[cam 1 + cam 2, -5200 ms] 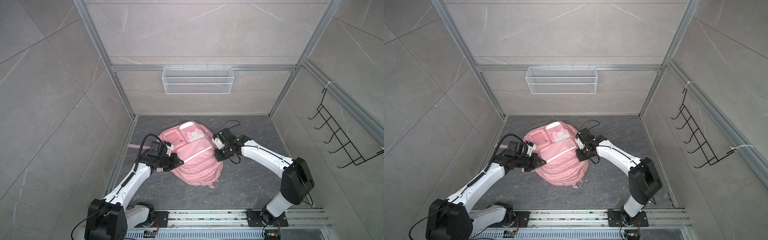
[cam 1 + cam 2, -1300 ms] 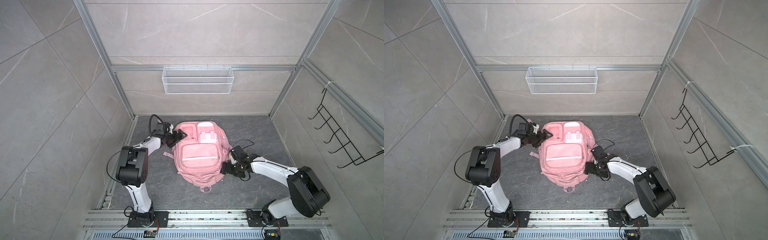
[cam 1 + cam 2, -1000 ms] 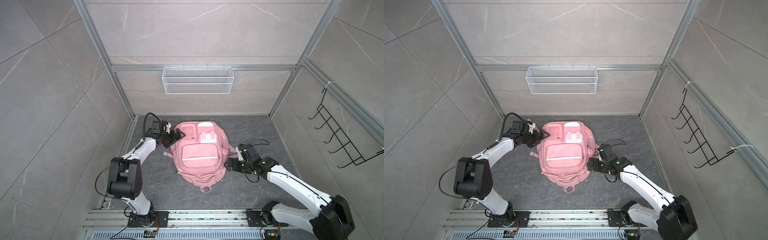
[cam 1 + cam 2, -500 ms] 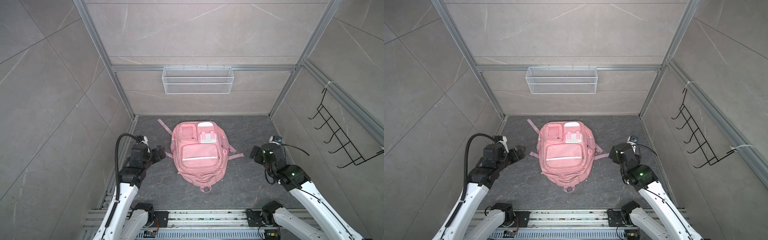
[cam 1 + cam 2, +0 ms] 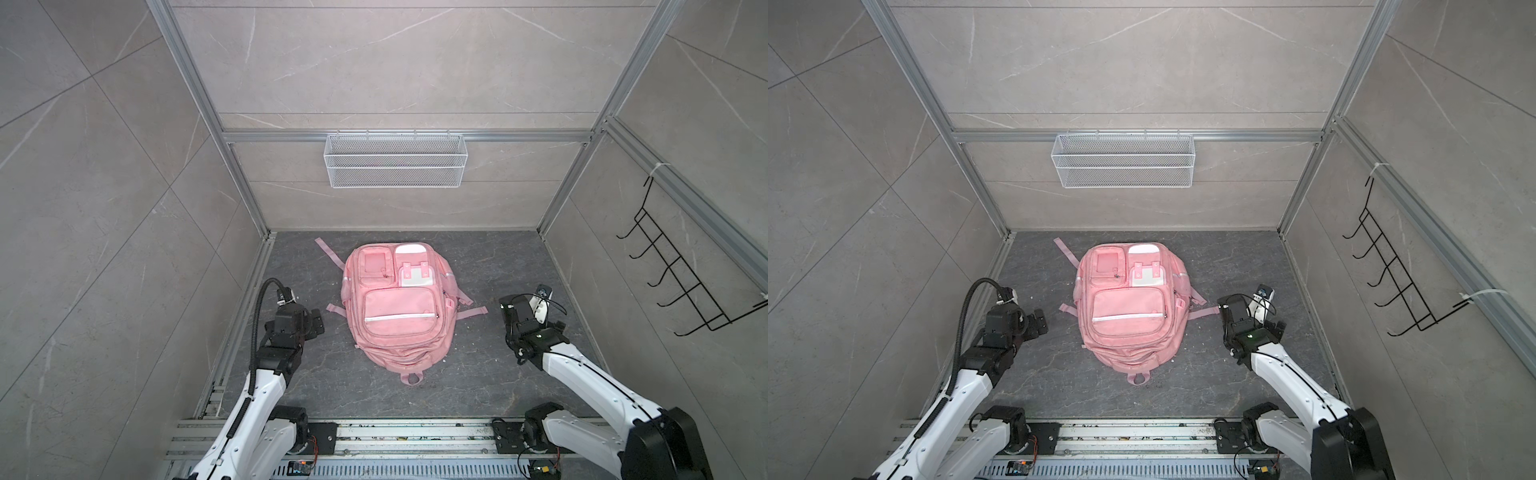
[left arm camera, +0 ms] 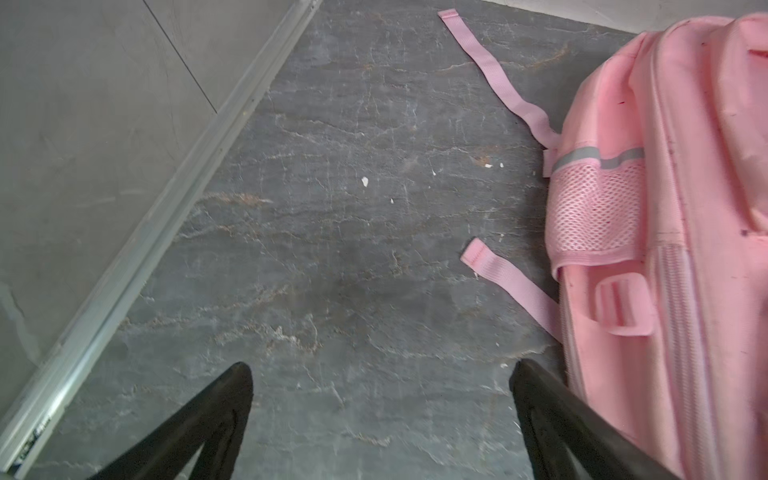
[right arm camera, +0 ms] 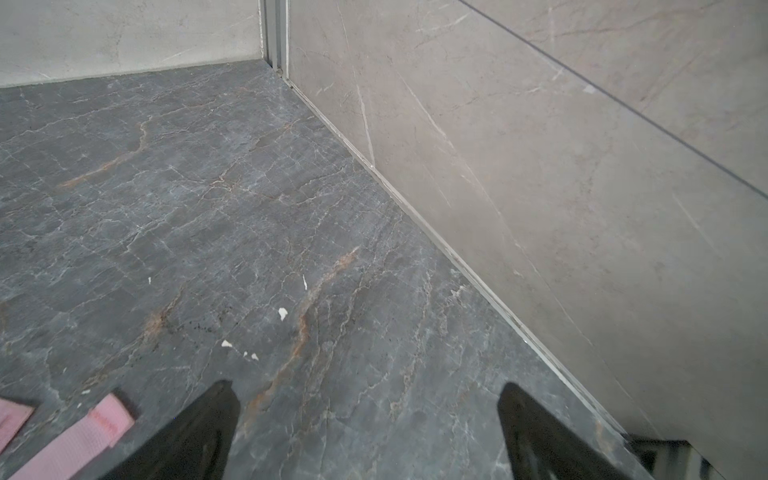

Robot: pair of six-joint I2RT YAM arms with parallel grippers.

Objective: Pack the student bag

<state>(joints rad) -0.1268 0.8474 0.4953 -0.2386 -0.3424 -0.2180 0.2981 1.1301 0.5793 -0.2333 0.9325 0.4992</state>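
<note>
The student bag (image 5: 399,316) (image 5: 1129,316) is a pink backpack lying flat in the middle of the dark floor, front pockets up and carry loop toward the arms' bases. Its mesh side pocket and buckle show in the left wrist view (image 6: 665,249). My left gripper (image 5: 311,323) (image 5: 1037,322) (image 6: 380,370) hangs open left of the bag, touching nothing. My right gripper (image 5: 524,304) (image 5: 1245,308) (image 7: 368,388) stands open right of the bag over bare floor, also empty. One pink strap end (image 7: 83,434) lies beside its finger.
A white wire basket (image 5: 395,166) hangs on the back wall. A black hook rack (image 5: 681,286) is fixed to the right wall. Loose pink straps (image 6: 494,70) trail from the bag's sides. Aluminium frame rails (image 6: 137,257) edge the floor, and tiled walls close three sides.
Both grippers have drawn back from the bag's edges to its two sides, open and empty. Over the last half second the bag has stayed put.
</note>
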